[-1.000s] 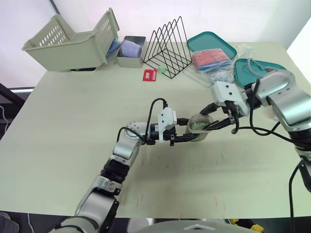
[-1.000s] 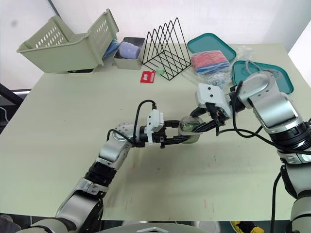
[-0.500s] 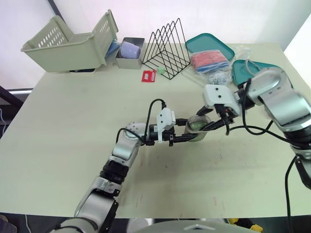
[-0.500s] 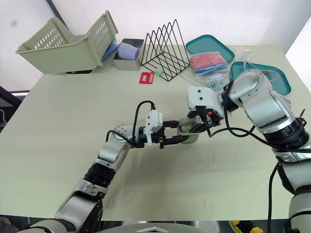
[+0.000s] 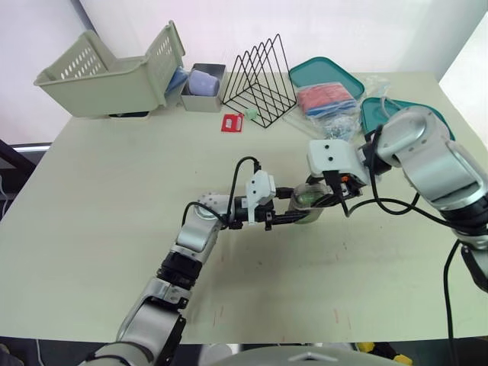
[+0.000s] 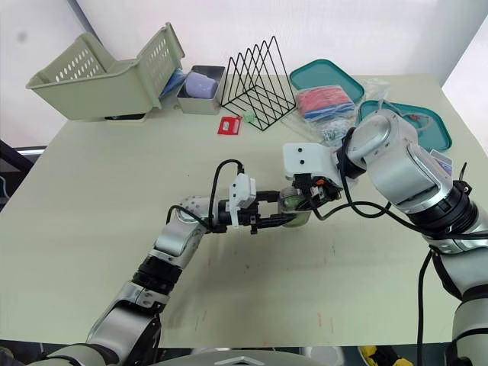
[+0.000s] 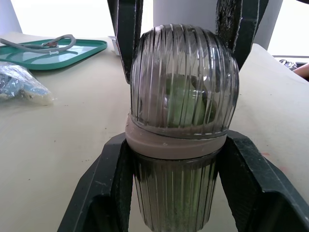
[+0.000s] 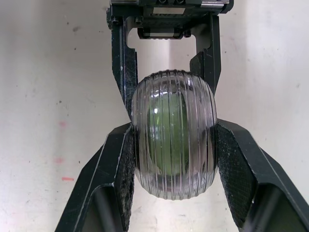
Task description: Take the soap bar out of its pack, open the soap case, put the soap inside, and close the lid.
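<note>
The left gripper (image 7: 176, 166) pinches the base of the soap case (image 5: 308, 200), steadying it above the table (image 5: 114, 191), while the right gripper (image 8: 173, 142) clamps the domed lid (image 7: 183, 63), seemingly seating it over the green soap (image 7: 187, 101).

The left arm reaches forward low over the tabletop (image 5: 107, 198), elbow bent and forearm near level. Its claw (image 5: 303, 211) points toward the robot's right, both fingers (image 7: 110, 179) pressed against the lower half of the soap case (image 7: 183, 96). The right arm bends inward from the right side, wrist turned down (white camera housing uppermost). Its claw (image 8: 173, 159) grips the case's domed lid from above, pads (image 8: 118, 169) touching either side.
</note>
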Controlling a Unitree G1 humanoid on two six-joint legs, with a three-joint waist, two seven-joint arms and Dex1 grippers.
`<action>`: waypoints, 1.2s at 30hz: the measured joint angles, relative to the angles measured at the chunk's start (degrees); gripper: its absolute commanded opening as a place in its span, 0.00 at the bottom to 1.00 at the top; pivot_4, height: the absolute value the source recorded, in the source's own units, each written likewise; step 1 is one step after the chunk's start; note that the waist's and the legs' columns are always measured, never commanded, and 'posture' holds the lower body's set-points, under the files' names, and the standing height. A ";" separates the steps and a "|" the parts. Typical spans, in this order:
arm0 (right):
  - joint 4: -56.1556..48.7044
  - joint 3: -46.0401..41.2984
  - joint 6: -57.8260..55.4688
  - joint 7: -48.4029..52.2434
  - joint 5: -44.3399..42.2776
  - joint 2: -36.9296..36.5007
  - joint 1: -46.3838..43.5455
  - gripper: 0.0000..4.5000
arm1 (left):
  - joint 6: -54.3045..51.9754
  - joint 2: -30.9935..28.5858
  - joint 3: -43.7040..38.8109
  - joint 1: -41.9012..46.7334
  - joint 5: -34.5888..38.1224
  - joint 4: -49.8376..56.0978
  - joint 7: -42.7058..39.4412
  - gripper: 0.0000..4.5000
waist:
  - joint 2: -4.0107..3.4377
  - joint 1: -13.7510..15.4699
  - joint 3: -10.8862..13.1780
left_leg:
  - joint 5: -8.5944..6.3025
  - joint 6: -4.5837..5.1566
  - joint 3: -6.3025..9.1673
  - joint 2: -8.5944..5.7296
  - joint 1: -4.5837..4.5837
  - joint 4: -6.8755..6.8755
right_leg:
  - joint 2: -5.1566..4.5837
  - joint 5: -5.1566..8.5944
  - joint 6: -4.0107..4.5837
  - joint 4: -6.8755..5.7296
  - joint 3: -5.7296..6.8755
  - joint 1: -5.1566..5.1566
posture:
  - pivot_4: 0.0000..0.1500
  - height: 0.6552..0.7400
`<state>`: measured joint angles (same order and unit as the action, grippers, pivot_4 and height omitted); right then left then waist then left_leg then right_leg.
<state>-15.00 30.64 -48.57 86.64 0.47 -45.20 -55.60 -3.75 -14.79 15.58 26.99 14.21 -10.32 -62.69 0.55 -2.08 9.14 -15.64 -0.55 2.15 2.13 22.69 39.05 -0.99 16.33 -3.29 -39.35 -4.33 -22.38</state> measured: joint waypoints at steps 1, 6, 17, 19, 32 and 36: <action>0.06 0.14 0.02 0.28 0.17 0.01 -0.16 0.40 | 0.00 0.01 0.01 -0.02 0.00 0.00 0.01 0.45 | 0.00 0.00 -0.01 | 0.00 0.00 0.02 0.00 0.00 0.00 | 0.00 0.00 0.00 0.01 0.01 0.01 | 1.00 1.00; 2.82 1.36 1.04 1.82 1.36 1.18 -1.89 0.40 | -0.11 0.15 0.01 -0.21 -0.01 0.00 0.20 0.45 | 0.00 0.00 -0.06 | 0.00 0.00 0.11 0.00 -0.05 0.00 | -0.01 0.00 0.00 0.14 0.11 0.15 | 1.00 1.00; 6.78 -1.59 2.16 2.47 -0.53 3.87 -1.37 0.40 | -0.60 0.17 -0.49 -0.89 0.46 -0.03 0.35 0.45 | 0.00 -0.31 -0.07 | 0.00 0.00 0.46 0.01 -0.28 -0.07 | 0.00 -0.01 0.01 0.44 0.42 0.63 | 1.00 1.00; 7.96 -2.97 1.79 2.46 -1.93 4.15 -0.69 0.40 | -0.60 0.13 -0.49 -0.92 0.55 0.01 0.34 0.45 | 0.00 -0.32 -0.07 | 0.00 0.00 0.48 0.00 -0.27 -0.08 | 0.00 -0.01 0.01 0.45 0.44 0.63 | 1.00 1.00; 8.23 -5.72 5.13 1.48 -4.52 3.65 1.42 0.40 | -0.61 -0.56 -0.31 -1.09 0.57 0.85 0.35 0.45 | -0.01 -0.43 -0.04 | 0.00 0.00 0.50 0.00 -0.27 -0.20 | 0.01 0.00 0.02 0.50 0.43 0.60 | 1.00 1.00; 8.07 -5.88 5.06 1.34 -5.22 3.10 1.42 0.40 | -0.71 -0.73 -0.27 -1.19 0.57 1.31 0.34 0.45 | -0.04 -0.42 0.03 | 0.00 0.00 0.49 0.00 -0.25 -0.24 | 0.00 0.00 0.03 0.52 0.44 0.58 | 1.00 1.00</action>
<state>-6.93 24.76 -43.51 87.98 -4.75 -42.10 -54.18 -4.46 -15.52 15.31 25.80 14.78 -9.01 -62.35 0.51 -2.50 9.17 -15.65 -0.56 2.64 2.14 22.43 38.81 -0.99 16.34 -3.26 -38.83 -3.89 -21.80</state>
